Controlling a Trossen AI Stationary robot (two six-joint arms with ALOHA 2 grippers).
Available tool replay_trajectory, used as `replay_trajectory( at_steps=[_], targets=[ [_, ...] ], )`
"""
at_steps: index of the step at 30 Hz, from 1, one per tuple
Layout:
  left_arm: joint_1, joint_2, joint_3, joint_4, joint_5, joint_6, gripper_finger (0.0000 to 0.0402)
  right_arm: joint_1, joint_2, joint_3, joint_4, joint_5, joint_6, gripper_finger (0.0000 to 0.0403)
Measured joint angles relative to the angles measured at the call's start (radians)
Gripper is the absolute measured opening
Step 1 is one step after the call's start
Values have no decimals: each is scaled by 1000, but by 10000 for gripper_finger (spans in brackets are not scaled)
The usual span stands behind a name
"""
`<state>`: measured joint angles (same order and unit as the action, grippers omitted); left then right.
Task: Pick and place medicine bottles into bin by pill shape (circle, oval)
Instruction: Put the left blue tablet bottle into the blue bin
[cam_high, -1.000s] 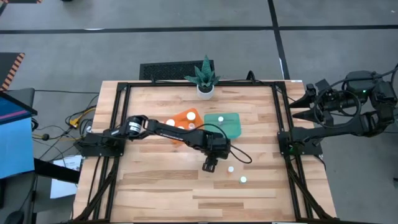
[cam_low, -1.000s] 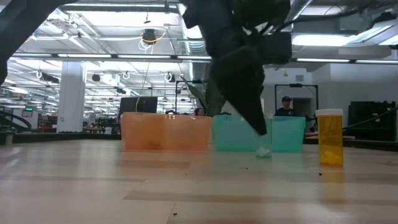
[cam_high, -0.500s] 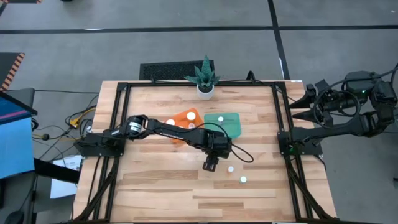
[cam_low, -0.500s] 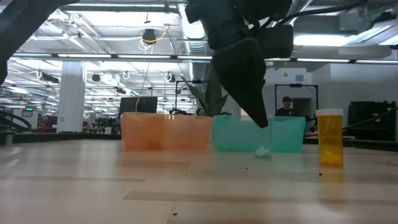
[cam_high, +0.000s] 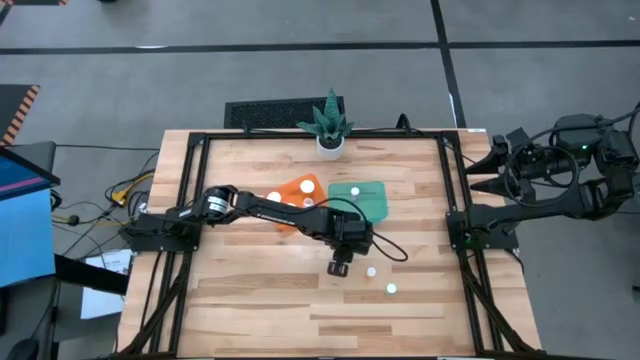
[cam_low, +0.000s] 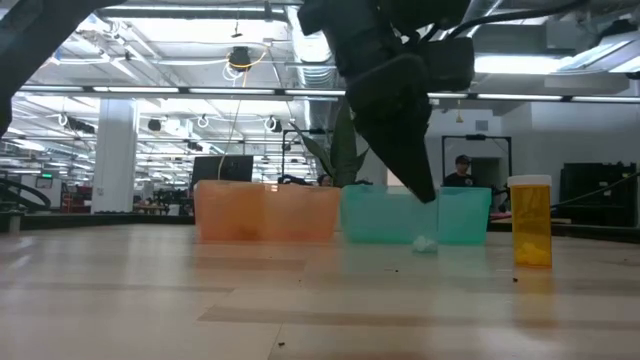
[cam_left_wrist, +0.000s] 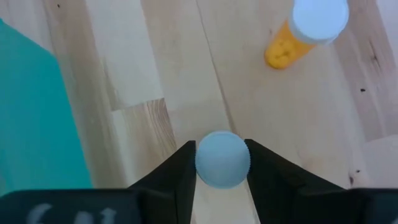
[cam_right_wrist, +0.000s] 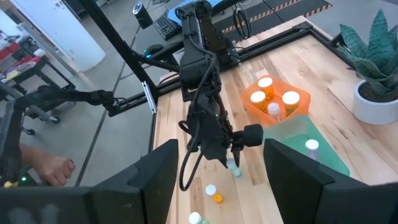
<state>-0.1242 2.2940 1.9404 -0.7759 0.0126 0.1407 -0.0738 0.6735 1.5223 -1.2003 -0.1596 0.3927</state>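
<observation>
Left gripper (cam_left_wrist: 222, 163) fingers pinch the white cap of a medicine bottle (cam_left_wrist: 222, 159) standing on the table (cam_left_wrist: 186, 74) just beside the teal bin (cam_left_wrist: 31, 124); grip is cap-only, so judged risk: bottle slips or swings on lift, missing bin.

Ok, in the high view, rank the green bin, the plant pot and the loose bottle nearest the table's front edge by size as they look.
1. Green bin, clearly largest.
2. Plant pot, its white rim partly hidden by leaves.
3. Loose bottle, smallest.
</observation>
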Motion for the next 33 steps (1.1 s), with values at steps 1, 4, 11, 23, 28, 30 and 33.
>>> replay_trajectory(
  at_steps=[1, 4, 11, 23, 28, 30, 33],
  targets=[
    [0, 0, 0, 1, 0, -10, 116, 0, 0, 0, 0, 0, 0, 243],
    [1, -9, 1, 0, 0, -55, 117, 0, 0, 0, -4, 0, 0, 243],
    [40, -26, 183, -146, -78, -179, 118, 0, 0, 0, -4, 0, 0, 243],
    [222, -24, 412, -357, -199, -236, 119, 0, 0, 0, -4, 0, 0, 243],
    [243, 20, 367, -344, -93, -229, 119, 0, 0, 0, -3, 0, 1, 243],
    [231, 18, 312, -289, -77, -232, 119, 0, 0, 0, -3, 0, 1, 243],
    [210, 16, 244, -275, -115, -233, 119, 0, 0, 0, -3, 0, 1, 243]
  ],
)
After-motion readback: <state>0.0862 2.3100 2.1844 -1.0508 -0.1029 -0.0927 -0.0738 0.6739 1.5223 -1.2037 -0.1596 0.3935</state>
